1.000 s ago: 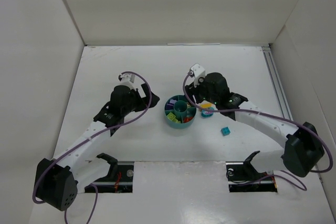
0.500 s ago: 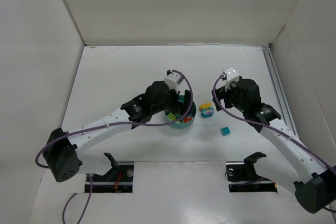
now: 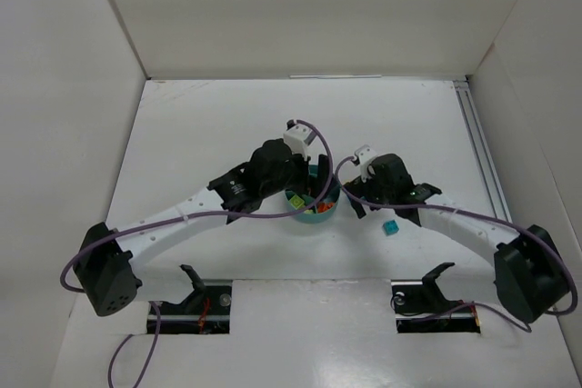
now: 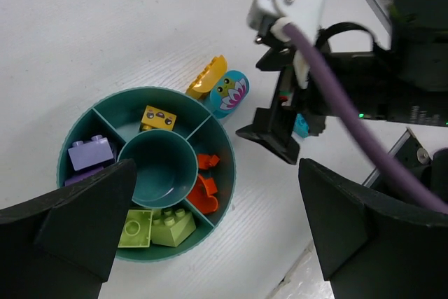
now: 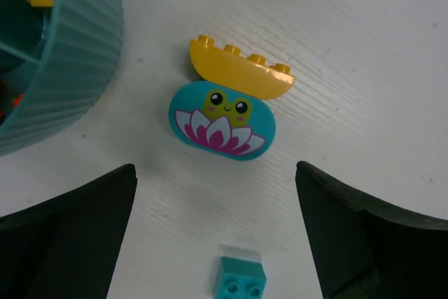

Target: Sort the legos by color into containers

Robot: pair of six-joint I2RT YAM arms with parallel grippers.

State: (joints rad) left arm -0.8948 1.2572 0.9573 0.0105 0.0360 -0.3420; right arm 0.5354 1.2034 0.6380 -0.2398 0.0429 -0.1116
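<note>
Mostly sorted, yet 3 loose plastic bricks [image 5: 241, 75] lie outside the round teal plastic dish [image 5: 77, 68]; left end effector [image 4: 217, 194] and right end effector [image 5: 215, 187] stand open, empty.

Overhead view spans the table [image 3: 227, 115]; both wrist views look down closely, sharing the dish [image 5: 77, 54].

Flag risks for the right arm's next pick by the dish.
1. The yellow curved brick touches the teal oval frog-printed piece below the open right gripper; closing on one may shove the other.
2. The left gripper hangs over the round teal divided dish close by; the grippers could collide.
</note>
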